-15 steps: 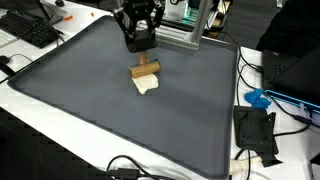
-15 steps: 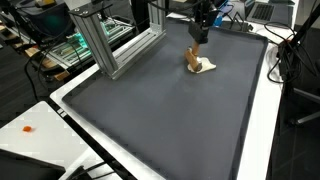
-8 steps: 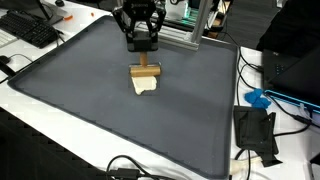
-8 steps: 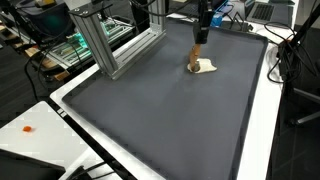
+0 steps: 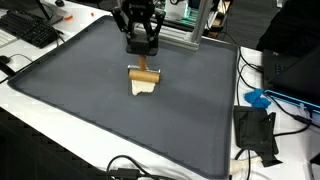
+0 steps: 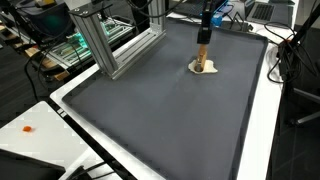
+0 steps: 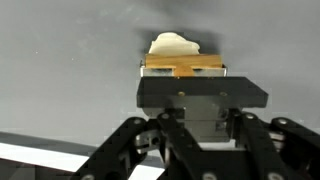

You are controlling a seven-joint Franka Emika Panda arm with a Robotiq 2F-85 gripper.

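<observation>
Nearest to us in an exterior view, black cables (image 5: 125,170) curl over the edge of the white desk (image 5: 25,115). A black device (image 5: 255,130) lies on the desk just beside the rim of the dark grey mat (image 5: 90,110), with a small blue object (image 5: 258,98) a little beyond it. Farther in, toward the back half of the mat, we find a cream-coloured lump (image 5: 146,87) lying flat on the grey surface. A wooden roller (image 5: 145,72) stands over it. In both exterior views the roller's lower end meets the lump, though we cannot tell whether it presses down on it. The hand (image 5: 141,50) comes down from above and is closed on the wooden roller. In the wrist view the roller sits clamped between the black fingers (image 7: 143,68), with the lump showing just past it. Behind the hand stands an aluminium frame (image 5: 185,35) at the mat's far edge, and a black keyboard (image 5: 30,30) rests at the desk's far corner.
</observation>
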